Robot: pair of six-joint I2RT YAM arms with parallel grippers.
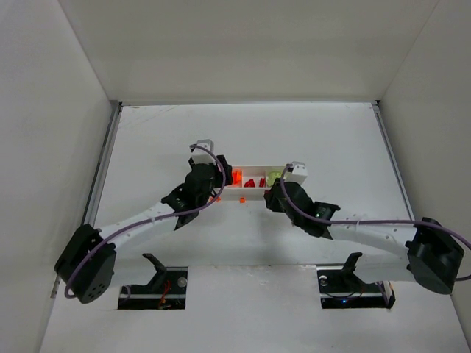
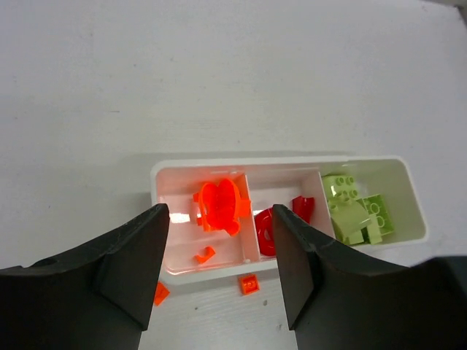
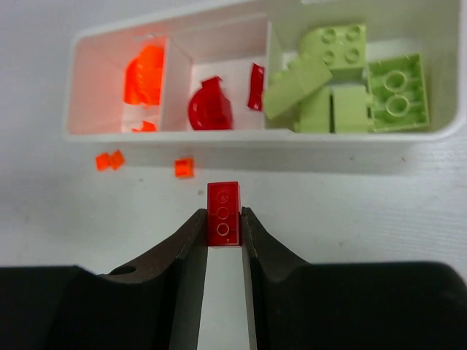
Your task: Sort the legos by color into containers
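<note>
Right gripper (image 3: 223, 222) is pinching a red brick (image 3: 223, 204) across its long sides, hollow underside with a single row of three tubes facing up, far end poking past the fingertips toward the tray. It's off the counter. Left gripper (image 2: 219, 233) is spread wide and holds nothing, hovering at the orange end of the tray. The brick looks light, rigid and glossy. It won't deform, but the smooth walls mean it could pivot or squirt out if the pinch is off-centre. The flat side walls are the right place to hold it, as here, not the studs. White tray (image 3: 292, 138) sits just past the brick: orange pieces (image 3: 142, 76) in the left compartment, red pieces (image 3: 210, 106) in the middle, pale green bricks (image 3: 343, 80) in the right. The middle compartment is my pick for this one, nearly straight ahead. Loose orange bits (image 3: 184, 168) lie on the counter just beside the tray's near wall. They're tiny and flat, likely awkward to pinch. The tray is shallow and probably light, so a bump could shove it. Counter (image 1: 331, 140) is plain matte white, with white walls (image 1: 44, 110) boxing it in at the sides and back.
</note>
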